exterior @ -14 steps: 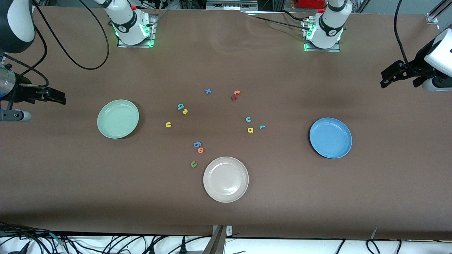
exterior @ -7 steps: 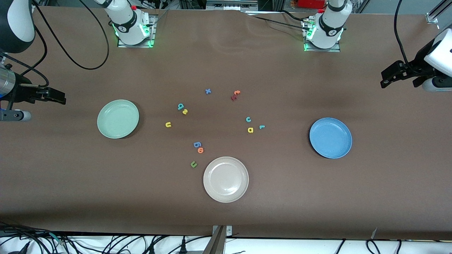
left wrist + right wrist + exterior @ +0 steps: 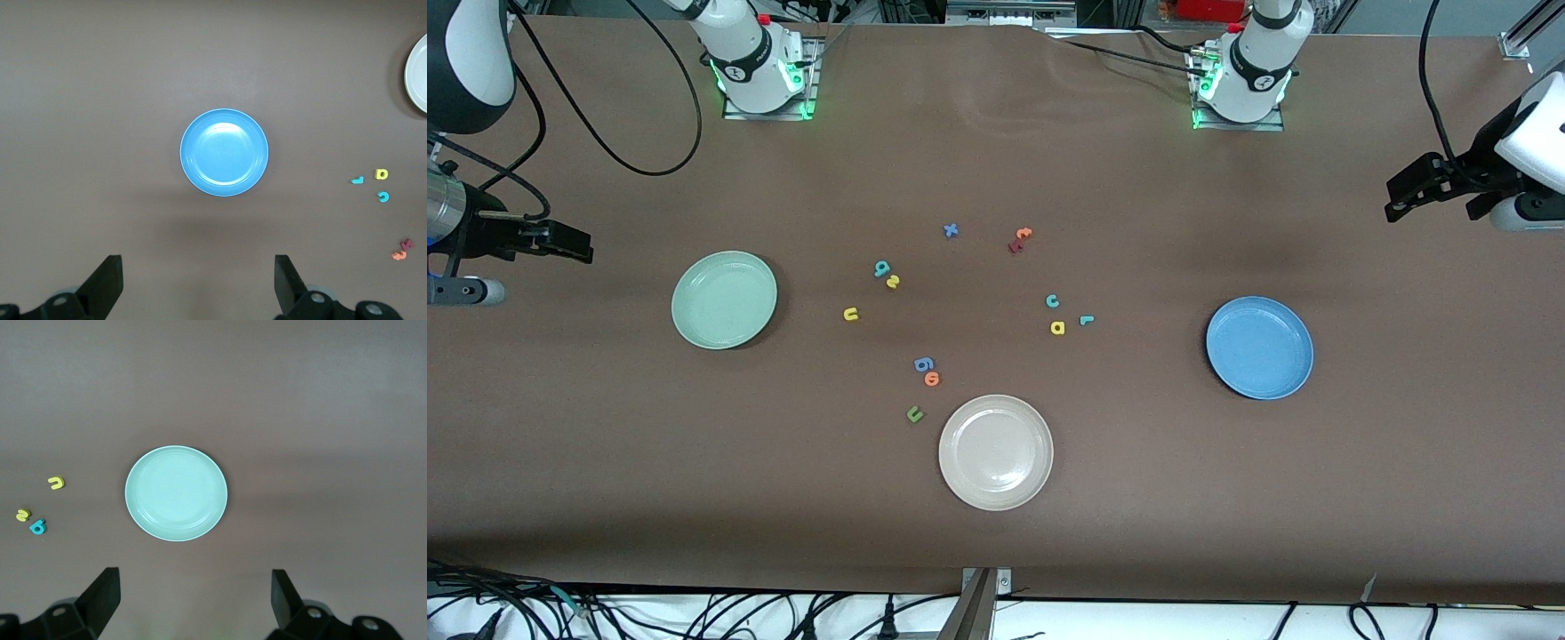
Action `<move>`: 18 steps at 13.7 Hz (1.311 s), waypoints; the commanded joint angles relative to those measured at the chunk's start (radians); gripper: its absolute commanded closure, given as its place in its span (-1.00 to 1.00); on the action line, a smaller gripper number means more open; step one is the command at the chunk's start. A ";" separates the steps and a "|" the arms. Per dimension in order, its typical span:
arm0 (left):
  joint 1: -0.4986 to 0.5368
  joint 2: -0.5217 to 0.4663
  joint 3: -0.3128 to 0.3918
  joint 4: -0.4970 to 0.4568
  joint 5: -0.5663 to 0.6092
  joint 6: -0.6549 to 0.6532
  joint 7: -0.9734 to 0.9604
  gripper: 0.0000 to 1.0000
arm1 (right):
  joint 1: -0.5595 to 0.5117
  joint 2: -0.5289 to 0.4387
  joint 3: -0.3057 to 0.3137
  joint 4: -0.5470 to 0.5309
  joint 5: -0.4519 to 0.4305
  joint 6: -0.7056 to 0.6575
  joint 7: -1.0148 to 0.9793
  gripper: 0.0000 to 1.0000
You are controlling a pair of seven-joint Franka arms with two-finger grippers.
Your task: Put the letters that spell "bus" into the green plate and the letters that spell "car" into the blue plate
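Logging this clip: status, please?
Left gripper and right gripper open, empty, waiting high at table ends. Round mint-green plate and round blue plate empty. Foam letters unmoved; nothing blocking.

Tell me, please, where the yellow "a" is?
In the front view the yellow "a" lies mid-table, just nearer the camera than the teal "c", beside the teal "r".

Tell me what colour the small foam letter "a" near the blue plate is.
The small foam letter "a" is yellow, clearest in the left wrist view.

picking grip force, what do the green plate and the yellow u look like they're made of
Green plate: probably hard plastic or melamine, smooth with a soft sheen, one even colour, shallow moulded rim. Yellow u: likely foam, flat, matte, cut-out shape with no gloss, though too small to be sure.
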 commanded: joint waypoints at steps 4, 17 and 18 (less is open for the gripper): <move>-0.001 -0.005 0.001 -0.003 -0.003 0.003 0.021 -1.00 | 0.002 -0.002 0.000 0.007 -0.006 -0.005 0.010 -1.00; -0.003 -0.005 0.001 -0.003 -0.003 0.003 0.021 -1.00 | 0.072 0.018 0.003 0.006 0.018 0.010 0.258 -1.00; -0.003 -0.005 0.001 -0.003 -0.003 0.003 0.021 -1.00 | 0.083 0.029 0.003 0.006 0.050 0.010 0.322 -1.00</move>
